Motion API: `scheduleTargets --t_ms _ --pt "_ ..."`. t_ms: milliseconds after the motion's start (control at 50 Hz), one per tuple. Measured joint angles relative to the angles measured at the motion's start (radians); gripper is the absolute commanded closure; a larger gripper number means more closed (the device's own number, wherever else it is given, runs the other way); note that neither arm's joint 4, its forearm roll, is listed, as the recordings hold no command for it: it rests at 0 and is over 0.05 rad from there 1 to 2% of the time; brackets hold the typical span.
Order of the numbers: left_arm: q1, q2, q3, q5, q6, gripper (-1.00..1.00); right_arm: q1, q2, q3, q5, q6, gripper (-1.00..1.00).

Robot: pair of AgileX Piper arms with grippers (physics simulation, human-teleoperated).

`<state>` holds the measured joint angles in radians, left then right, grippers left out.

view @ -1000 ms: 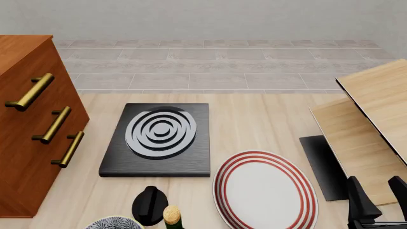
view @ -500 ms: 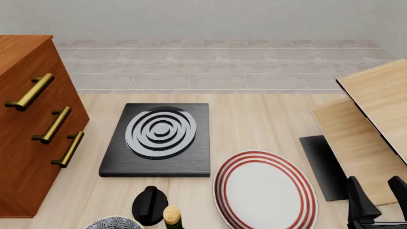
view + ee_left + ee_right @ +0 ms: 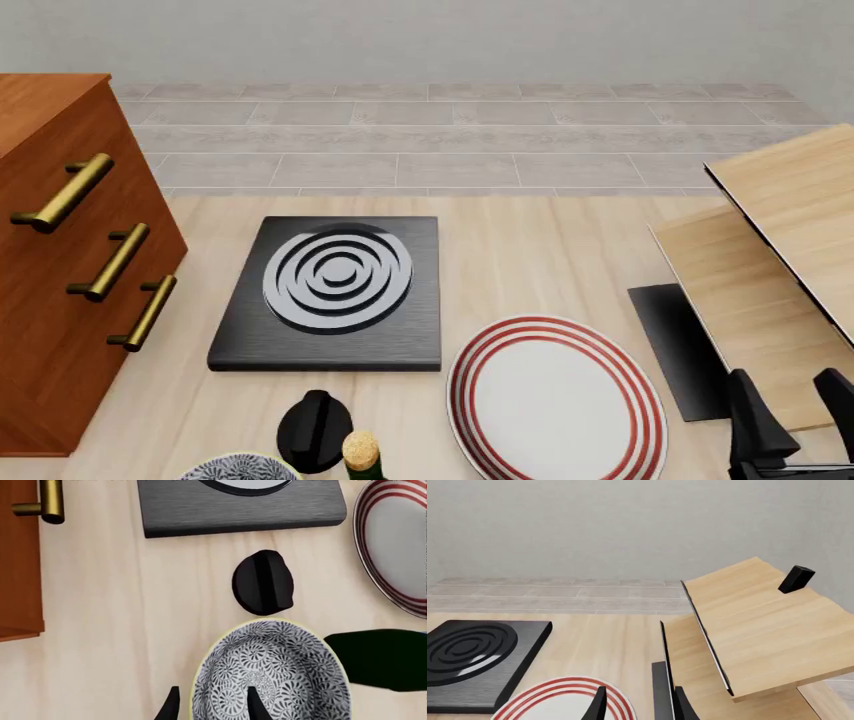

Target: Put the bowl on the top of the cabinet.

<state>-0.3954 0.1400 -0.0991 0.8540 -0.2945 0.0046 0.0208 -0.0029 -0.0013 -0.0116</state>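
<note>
The bowl point(image 3: 273, 677), white with a dense dark swirl pattern, sits on the table near the front edge; only its far rim shows in the front view point(image 3: 240, 467). My left gripper point(image 3: 212, 707) is open and straddles the bowl's rim, one finger outside and one inside, with no visible contact. It is out of the front view. The reddish-brown cabinet point(image 3: 60, 280) with brass handles stands at the left, and its corner appears in the left wrist view point(image 3: 20, 560). My right gripper point(image 3: 794, 420) point(image 3: 637, 707) is open and holds nothing, low at the right.
A black hob with grey rings point(image 3: 334, 290) lies mid-table. A red-ringed plate point(image 3: 554, 400) sits to its right. A black knob-shaped object point(image 3: 314, 430) and a corked bottle point(image 3: 360, 452) stand beside the bowl. A pale wood shelf unit point(image 3: 774, 260) fills the right.
</note>
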Motion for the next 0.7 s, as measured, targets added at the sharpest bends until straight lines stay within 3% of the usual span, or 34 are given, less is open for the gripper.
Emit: scheduleTargets --t_ms 460,480,700 --pt "-0.023 0.007 0.023 -0.058 -0.029 -1.00 -0.001 0.006 0.001 -0.006 0.000 -1.00" --pt "-0.021 0.007 0.023 -0.059 -0.030 1.00 -0.001 0.006 0.001 -0.006 0.000 -1.00" --pt "0.004 0.020 0.029 -0.070 -0.010 1.00 0.000 0.007 0.001 -0.007 -0.002 -1.00"
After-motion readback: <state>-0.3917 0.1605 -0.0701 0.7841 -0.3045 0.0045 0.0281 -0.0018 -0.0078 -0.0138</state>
